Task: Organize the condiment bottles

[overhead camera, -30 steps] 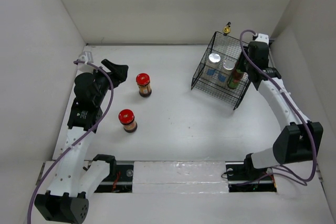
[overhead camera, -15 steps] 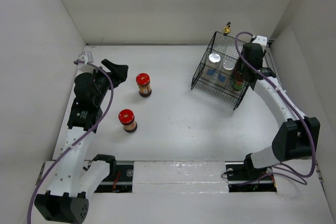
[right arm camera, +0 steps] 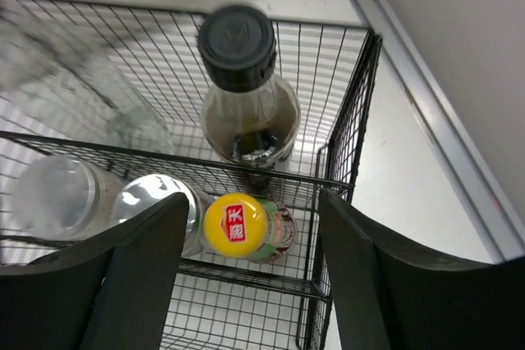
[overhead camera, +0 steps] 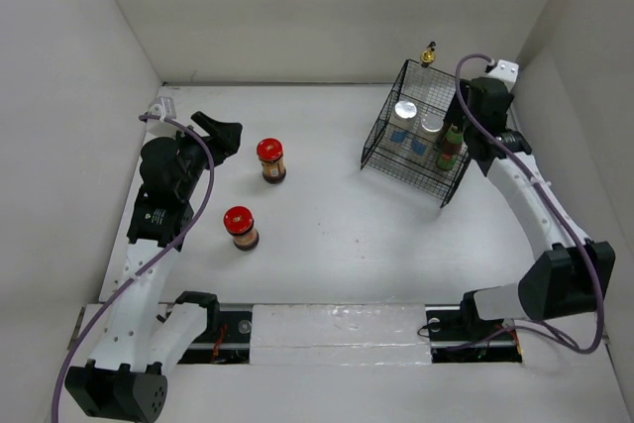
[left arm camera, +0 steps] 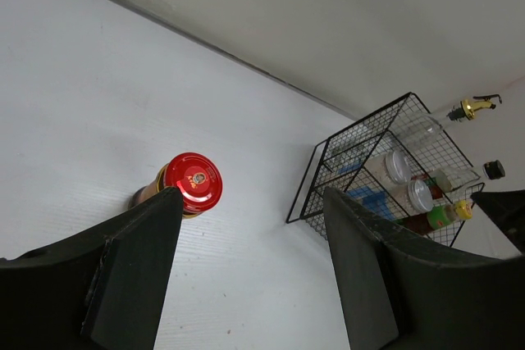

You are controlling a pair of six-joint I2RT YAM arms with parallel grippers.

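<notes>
We count seven condiment containers. Two are dark jars with red lids, standing upright on the open table (overhead camera: 327,215): the far red jar (overhead camera: 269,158) and the near red jar (overhead camera: 240,227), near each other but apart, on the left half. Two are white jars with silver caps (overhead camera: 404,111) (overhead camera: 431,123), side by side inside the basket (overhead camera: 396,160) at the far right. One green bottle (right arm camera: 246,227) has a yellow cap with a red label; it stands in the basket next to a silver cap. One dark bottle (right arm camera: 246,104) has a black cap and dark liquid in clear glass; it stands in the basket's corner compartment just behind the green one. One gold-topped bottle (overhead camera: 428,52) rises at the basket's back edge; we cannot tell whether it stands inside or just behind.

The left claw (left arm camera: 250,227) hangs over the table's left side, to the left of the far red jar, its fingers spread wide with nothing in them. The right claw (right arm camera: 253,198) hovers above the basket over the green bottle, its fingers also spread wide, wider than the bottle, gripping nothing.
</notes>
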